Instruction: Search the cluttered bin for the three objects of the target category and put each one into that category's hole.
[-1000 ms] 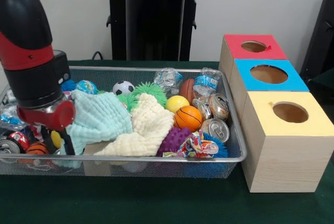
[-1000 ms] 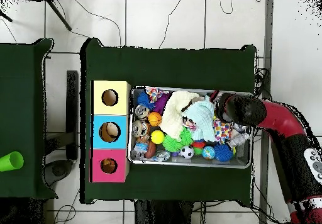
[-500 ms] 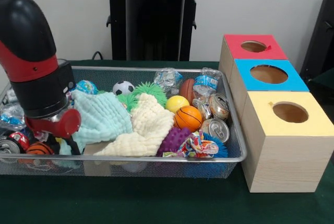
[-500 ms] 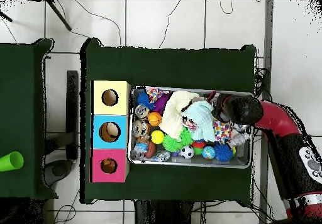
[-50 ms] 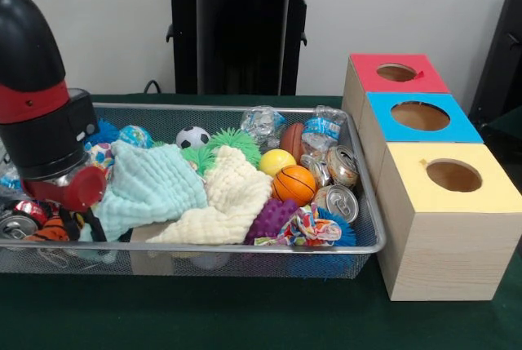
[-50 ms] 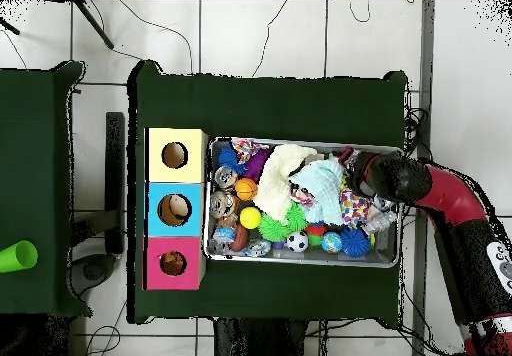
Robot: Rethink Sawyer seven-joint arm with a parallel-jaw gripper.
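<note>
A silver wire bin (image 5: pixel 371 228) is sitting on a dark green table (image 5: pixel 245 317). Inside are showing a mint cloth (image 5: pixel 151 183), a cream cloth (image 5: pixel 232 195), an orange basketball (image 5: pixel 294 183) with black lines, a yellow ball (image 5: pixel 276 161) and a black-and-white soccer ball (image 5: pixel 192 136) — beside pale wooden boxes topped red (image 5: pixel 397 74), blue (image 5: pixel 420 117) and yellow (image 5: pixel 453 177).

No legible txt, labels or nos. anywhere; can and bottle print too small.

Three holed boxes (image 5: pixel 436 195); two cloths (image 5: pixel 155 183); two basketballs (image 5: pixel 294 183); one bin (image 5: pixel 371 236)
</note>
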